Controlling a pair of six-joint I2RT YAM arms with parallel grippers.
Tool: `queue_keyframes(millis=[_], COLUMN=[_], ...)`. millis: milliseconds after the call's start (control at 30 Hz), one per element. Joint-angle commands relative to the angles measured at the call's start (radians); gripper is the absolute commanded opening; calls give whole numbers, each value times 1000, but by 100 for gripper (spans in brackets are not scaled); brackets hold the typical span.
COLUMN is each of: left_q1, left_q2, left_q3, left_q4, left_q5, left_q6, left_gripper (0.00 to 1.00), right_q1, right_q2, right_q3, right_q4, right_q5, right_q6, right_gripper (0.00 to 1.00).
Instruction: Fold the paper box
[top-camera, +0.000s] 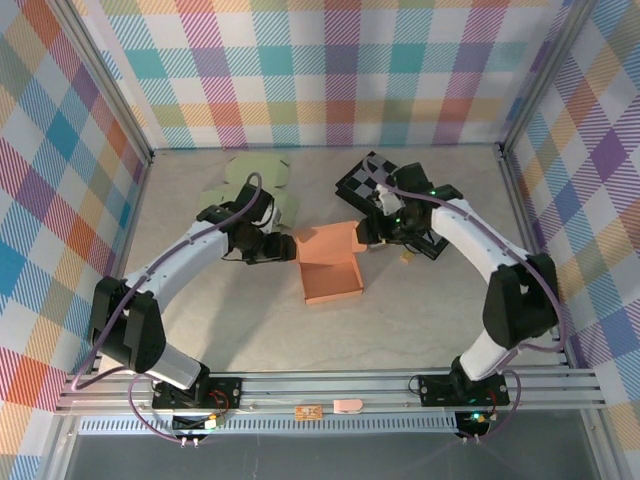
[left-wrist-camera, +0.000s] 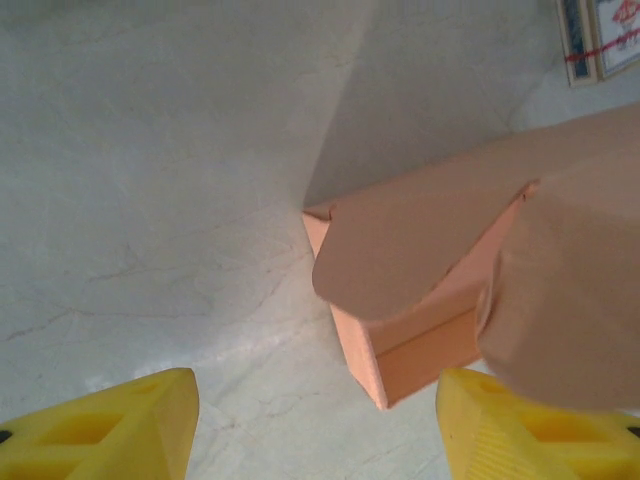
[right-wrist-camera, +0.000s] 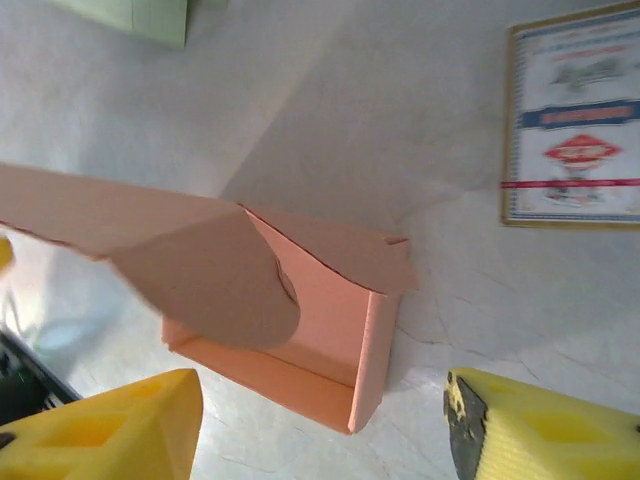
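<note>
Box (top-camera: 330, 275) sits mid-surface (top-camera: 230, 320), lid (top-camera: 330, 240) raised at 12 o'clock. Left end effector (top-camera: 288, 250) at 9 and right end effector (top-camera: 363, 232) at 3 flank the lid, both with fingers apart, likely to tuck its flaps.

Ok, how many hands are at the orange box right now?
2: the left hand on the left of the box, the right hand at its back right corner.

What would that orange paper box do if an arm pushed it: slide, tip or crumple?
Probably slide: the paper box looks thin-walled and empty, so light, and the table looks smooth. Its flaps would likely bend rather than push back, since they curve loosely at the creases. A hard squeeze might dent the side wall.
</note>
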Motion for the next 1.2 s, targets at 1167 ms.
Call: queue_keyframes(millis=[1167], left_q1=[-69], left_q2=[221], left_q3=[272], left_q4=[-114], left_q5=[-67], left_q6=[101], left_gripper=[31], right_q1=[138], right_q2=[193], right_q3=[297], right_q4=[-167], right_q5=[273], right_q6=[-197], right_gripper=[23])
